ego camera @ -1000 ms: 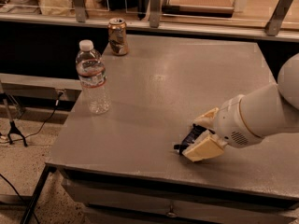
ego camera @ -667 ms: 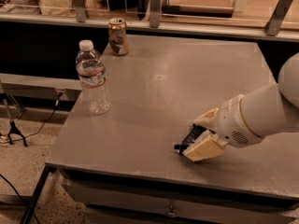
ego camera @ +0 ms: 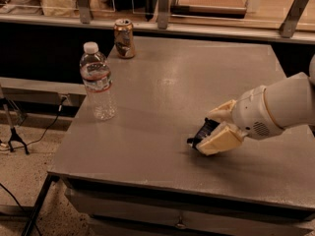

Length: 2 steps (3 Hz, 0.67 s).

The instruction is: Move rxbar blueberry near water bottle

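Way off to the left of the gripper (ego camera: 205,132) stood the water bottle (ego camera: 97,85), upright, white cap on, near the left edge of the table (ego camera: 162,92). Farther back, up and to the gripper's left, a dented can (ego camera: 124,38) sat by the rear edge. Then the gripper itself, low over the front right of the table, had its two cream fingers (ego camera: 221,140) closed on the dark rxbar blueberry (ego camera: 199,135), well apart from the bottle. The white arm (ego camera: 280,107) came in from the right.
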Each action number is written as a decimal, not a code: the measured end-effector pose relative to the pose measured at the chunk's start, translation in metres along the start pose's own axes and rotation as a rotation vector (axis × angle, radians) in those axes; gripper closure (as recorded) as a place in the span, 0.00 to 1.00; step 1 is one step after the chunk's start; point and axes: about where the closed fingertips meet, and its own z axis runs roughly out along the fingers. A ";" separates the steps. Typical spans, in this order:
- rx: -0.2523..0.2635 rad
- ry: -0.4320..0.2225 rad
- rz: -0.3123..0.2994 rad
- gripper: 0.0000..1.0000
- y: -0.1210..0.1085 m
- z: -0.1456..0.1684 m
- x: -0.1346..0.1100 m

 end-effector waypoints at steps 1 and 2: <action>0.020 -0.093 -0.013 1.00 -0.019 -0.016 -0.017; 0.025 -0.191 -0.045 1.00 -0.033 -0.021 -0.042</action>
